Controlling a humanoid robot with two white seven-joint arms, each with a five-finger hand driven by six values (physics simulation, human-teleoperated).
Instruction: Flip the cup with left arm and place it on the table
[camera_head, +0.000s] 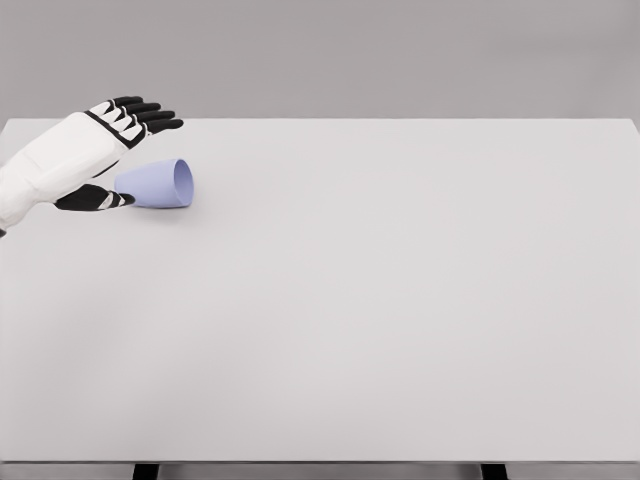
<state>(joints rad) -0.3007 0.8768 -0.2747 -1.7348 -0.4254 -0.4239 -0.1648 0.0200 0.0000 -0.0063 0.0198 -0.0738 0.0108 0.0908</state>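
Near the white table's (400, 300) far-left corner, my left hand (95, 150), fingers spread, straddles the toppled lilac plastic cup (160, 185); next I close on its base.

cup (160, 186) on table's (400, 300) far left, beside left hand (105, 150)

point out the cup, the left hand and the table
cup (160, 186), head view, on its lavender side wall
left hand (108, 140), head view, on the white back of the hand
table (380, 300), head view, on bare tabletop
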